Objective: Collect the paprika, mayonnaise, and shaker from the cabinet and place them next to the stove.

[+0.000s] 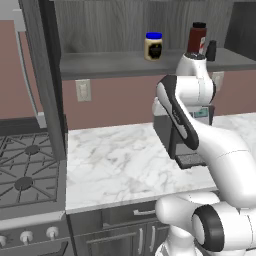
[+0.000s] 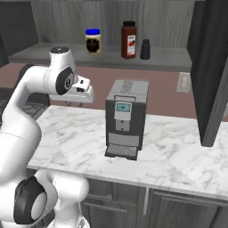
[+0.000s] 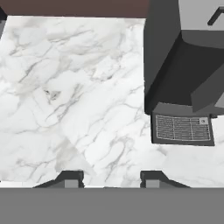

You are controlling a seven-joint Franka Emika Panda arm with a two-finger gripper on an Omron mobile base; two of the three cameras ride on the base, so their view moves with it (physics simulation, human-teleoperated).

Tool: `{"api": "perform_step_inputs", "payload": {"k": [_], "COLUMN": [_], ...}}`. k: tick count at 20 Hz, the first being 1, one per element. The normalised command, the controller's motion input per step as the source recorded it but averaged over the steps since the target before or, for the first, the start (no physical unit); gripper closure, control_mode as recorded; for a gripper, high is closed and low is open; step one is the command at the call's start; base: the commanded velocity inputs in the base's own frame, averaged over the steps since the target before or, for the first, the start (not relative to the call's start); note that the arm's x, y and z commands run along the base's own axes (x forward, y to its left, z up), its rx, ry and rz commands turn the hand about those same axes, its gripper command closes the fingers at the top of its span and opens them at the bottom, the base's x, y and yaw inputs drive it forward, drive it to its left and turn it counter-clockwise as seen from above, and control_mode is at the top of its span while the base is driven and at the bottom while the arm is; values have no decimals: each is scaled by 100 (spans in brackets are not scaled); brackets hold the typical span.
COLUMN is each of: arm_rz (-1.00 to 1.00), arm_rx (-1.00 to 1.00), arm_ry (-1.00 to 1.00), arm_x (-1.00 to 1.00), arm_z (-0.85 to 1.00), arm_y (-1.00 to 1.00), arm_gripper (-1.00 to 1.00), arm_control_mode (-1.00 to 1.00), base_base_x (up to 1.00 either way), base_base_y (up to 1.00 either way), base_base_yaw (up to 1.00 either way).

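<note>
White marble desk (image 3: 78, 96) is running under me, pink wall behind it, dark wood-grain cabinet (image 2: 111, 20) above with a grey shelf board. My fingers (image 3: 112, 177) are hovering over bare marble, pointing down, open with nothing between them, a wide gap showing between the two tips. In the right base view my hand (image 2: 80, 91) is hanging off the folded arm just left of the coffee machine (image 2: 125, 118), well above the desk.

All three task items are sitting on the cabinet shelf, apart from me. Mayonnaise (image 2: 93, 41), cream jar with blue lid, is standing furthest left. Paprika (image 2: 128, 40), tall red-brown bottle with black cap, is standing upright to its right. Shaker (image 2: 145, 49), small and black, is standing just beside the paprika on the right, close but whether touching I cannot tell. In the left base view my arm is partly covering the paprika and shaker.

Stove (image 1: 27, 175) is sitting at the left end of the desk, black grates, silver knobs along the front. Coffee machine's drip tray is showing at the right of my hand view.
</note>
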Motion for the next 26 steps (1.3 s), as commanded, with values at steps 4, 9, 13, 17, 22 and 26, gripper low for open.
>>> {"api": "perform_step_inputs", "payload": {"k": [4,9,13,17,22,26], "arm_rz": [0,-7,-7,-4,-1,0], "arm_rx": [0,2,0,0,0,0], "arm_ry": [-5,-18,-20,-18,-12,-8], "arm_x": [-3,-27,-26,-19,-5,9], "arm_z": [0,14,35,47,66,71], "arm_y": [-7,-29,-32,-28,-7,17], "arm_gripper": [-100,-100,-100,-100,-100,-100], "arm_control_mode": [-100,-100,-100,-100,-100,-100], "base_base_x": [0,0,0,0,0,0], "base_base_y": [0,0,0,0,0,0], "base_base_yaw": [0,0,0,0,0,0]}}
